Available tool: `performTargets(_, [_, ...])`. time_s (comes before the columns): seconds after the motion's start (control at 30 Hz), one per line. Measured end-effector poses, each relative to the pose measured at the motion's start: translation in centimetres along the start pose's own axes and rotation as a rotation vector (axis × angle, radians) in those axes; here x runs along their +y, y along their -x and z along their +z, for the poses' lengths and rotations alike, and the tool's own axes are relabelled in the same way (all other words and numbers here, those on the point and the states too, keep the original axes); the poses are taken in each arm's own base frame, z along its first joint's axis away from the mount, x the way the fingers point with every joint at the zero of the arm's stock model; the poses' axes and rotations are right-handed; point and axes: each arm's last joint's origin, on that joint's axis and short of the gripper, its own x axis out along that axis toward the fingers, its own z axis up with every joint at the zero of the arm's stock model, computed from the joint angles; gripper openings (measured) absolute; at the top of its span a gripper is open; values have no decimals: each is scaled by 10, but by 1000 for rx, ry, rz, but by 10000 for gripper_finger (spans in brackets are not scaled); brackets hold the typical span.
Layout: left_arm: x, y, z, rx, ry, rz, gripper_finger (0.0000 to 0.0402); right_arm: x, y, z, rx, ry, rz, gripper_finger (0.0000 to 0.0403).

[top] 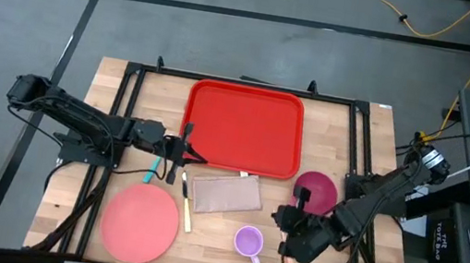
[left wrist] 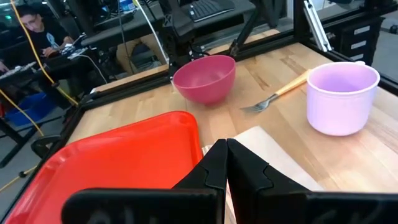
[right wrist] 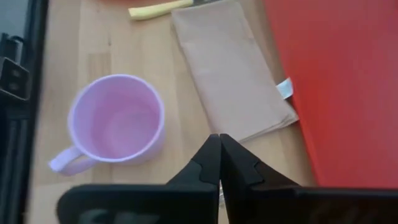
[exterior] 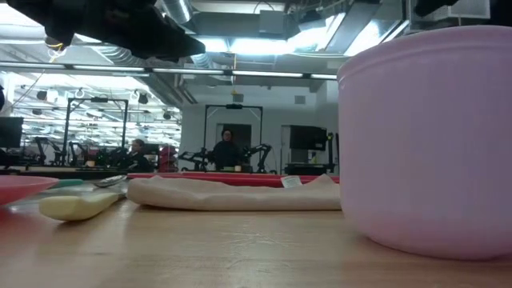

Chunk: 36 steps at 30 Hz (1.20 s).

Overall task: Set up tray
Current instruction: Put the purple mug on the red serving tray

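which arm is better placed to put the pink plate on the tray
Left. Its claw sits between the pink plate and the tray; the right claw is by the mug.

Red tray [right wrist: 348,81] cut off at the right wrist view's edge; pink plate [exterior: 16,188] barely a sliver in the low view.

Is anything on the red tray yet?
No. The tray is bare in the high view. The left wrist view shows part of it, also bare; that arm's hand covers its near edge.

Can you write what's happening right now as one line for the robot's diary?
tray empty | left tool shut, at tray's near-left corner | right tool shut, between mug and bowl | holding nothing
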Motion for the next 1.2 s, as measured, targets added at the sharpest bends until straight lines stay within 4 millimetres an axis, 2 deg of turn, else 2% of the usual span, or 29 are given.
performTargets(0.13, [0, 0, 0, 6, 0, 13, 3, 9, 6, 1, -3, -71, 22, 6])
performTargets(0.4, [2, 0, -1, 20, 0, 66, 4, 34, 9, -3, 3, -94, 60, 3])
performTargets(0.7, [2, 0, -1, 24, -48, 66, 4, 65, 2, -6, 66, -214, 23, 2])
performTargets(0.9, [2, 0, -1, 24, -68, 66, 4, 87, 0, -6, 126, -370, 28, 2])
performTargets(1.2, [2, 0, -1, 25, -96, 66, 4, 126, -12, -3, 146, -408, 12, 2])
